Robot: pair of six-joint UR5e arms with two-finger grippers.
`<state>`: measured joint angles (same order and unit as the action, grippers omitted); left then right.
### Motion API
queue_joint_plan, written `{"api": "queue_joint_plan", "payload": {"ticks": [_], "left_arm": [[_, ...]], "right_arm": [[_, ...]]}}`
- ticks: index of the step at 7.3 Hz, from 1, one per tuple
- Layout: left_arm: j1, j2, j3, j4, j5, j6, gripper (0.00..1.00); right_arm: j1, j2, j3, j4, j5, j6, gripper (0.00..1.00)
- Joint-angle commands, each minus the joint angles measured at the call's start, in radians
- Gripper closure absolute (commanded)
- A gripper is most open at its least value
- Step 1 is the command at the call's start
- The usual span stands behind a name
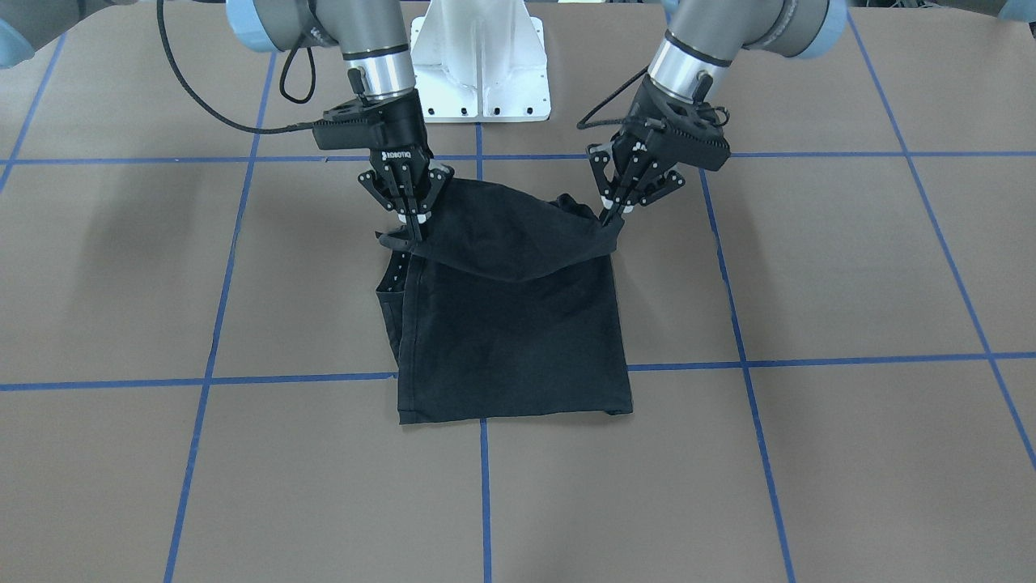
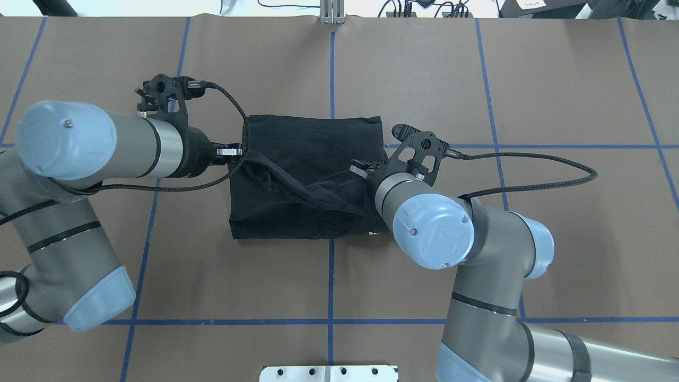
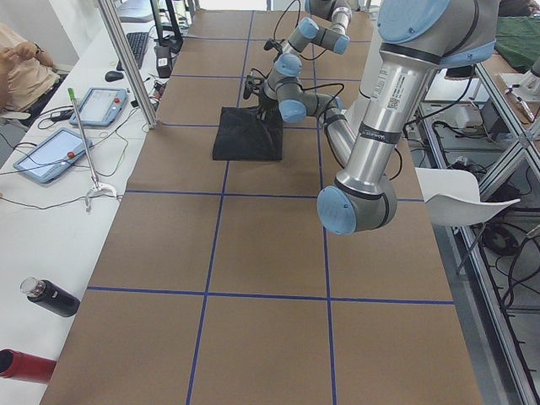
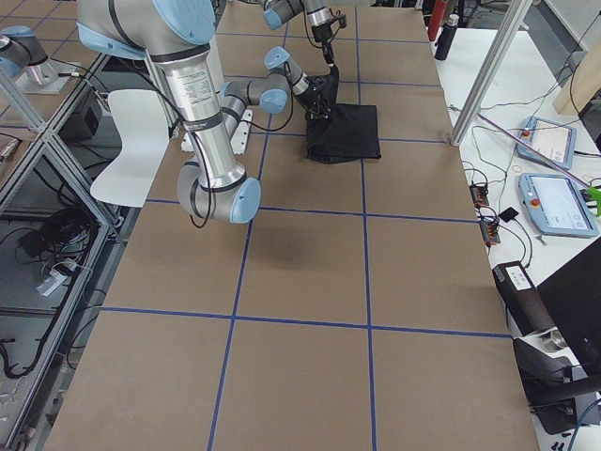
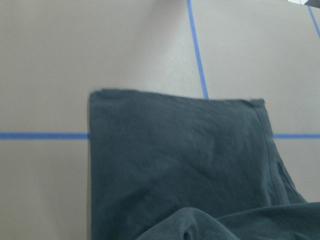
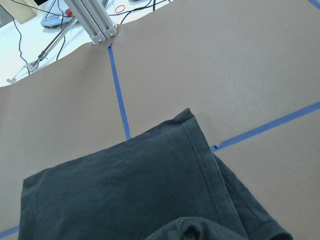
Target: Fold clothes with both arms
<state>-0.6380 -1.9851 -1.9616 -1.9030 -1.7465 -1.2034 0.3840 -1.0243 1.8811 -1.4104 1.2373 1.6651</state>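
At the middle of the brown worktop [image 1: 809, 470], a black T-shirt [image 1: 518, 340], folded to a rough rectangle and lying over a crossing of the blue tape lines [image 1: 283, 377]. Far part flat on the surface, plain black side up, far edge straight. Near edge, the one toward the robot, raised at both corners and sagging in a loose curve between them, hanging over the flat part.

On the left corner of that raised edge, the left claw [image 1: 613, 212], tilted in toward the centre, fingers pinched together with cloth between the tips. On the right corner, the right claw [image 1: 414, 225], pointing down at a slant, likewise clamped tight on a bunch of fabric, with a narrow doubled strip of cloth hanging just below it. Both claws above the worktop and not touching it, with the whole width of the shirt between them.

From each wrist camera, only the flat far part of the shirt, plus a dark roll of gathered cloth at the lower edge of view.

Behind the claws, on the robot's side, the white pedestal base [image 1: 481, 73]. Beyond the far edge of the worktop, two tablets [image 3: 52, 156].
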Motion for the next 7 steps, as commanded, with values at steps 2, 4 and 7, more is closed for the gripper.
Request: {"api": "queue_joint_plan", "payload": {"ticks": [2, 4, 7], "left_arm": [[-0.074, -0.141, 0.257, -0.011, 0.007, 0.089, 1.00], [-0.087, -0.195, 0.395, -0.068, 0.010, 0.116, 1.00], [-0.091, -0.250, 0.579, -0.160, 0.047, 0.151, 1.00]], "right_arm": [[0.082, 0.125, -0.215, 0.004, 0.023, -0.036, 1.00], [0.110, 0.176, -0.319, 0.007, 0.025, -0.065, 1.00], [0.122, 0.233, -0.423, 0.008, 0.033, -0.084, 1.00]]}}
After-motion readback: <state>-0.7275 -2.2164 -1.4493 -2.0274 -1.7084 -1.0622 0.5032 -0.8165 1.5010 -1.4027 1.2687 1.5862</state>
